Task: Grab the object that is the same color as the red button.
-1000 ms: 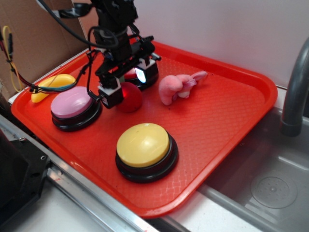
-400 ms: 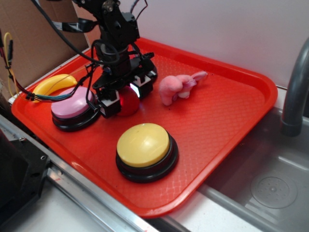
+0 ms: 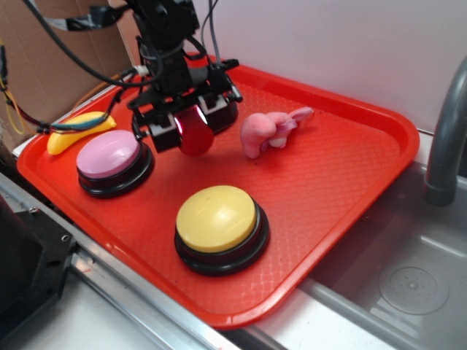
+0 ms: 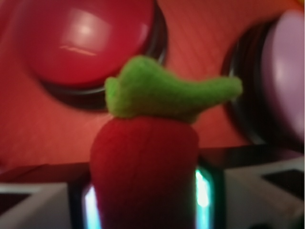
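Note:
The fuzzy red plush fruit (image 3: 195, 136) with its green leafy stem (image 4: 167, 93) is squeezed between my gripper's (image 3: 191, 124) fingers and hangs a little above the red tray (image 3: 343, 175). In the wrist view the fruit (image 4: 145, 171) fills the gap between both lit pads. The red button (image 4: 83, 40), a glossy dome on a black base, lies just beyond the fruit; in the exterior view my arm hides most of that button (image 3: 222, 109).
A pink button (image 3: 109, 157) sits left of the gripper and a yellow button (image 3: 217, 219) in front. A pink plush toy (image 3: 270, 130) lies to the right, a yellow banana (image 3: 76, 130) at the tray's left edge. A sink (image 3: 408, 284) lies at right.
The jaws have closed round the red fruit, and the gripper has risen slightly, lifting the fruit off the tray.

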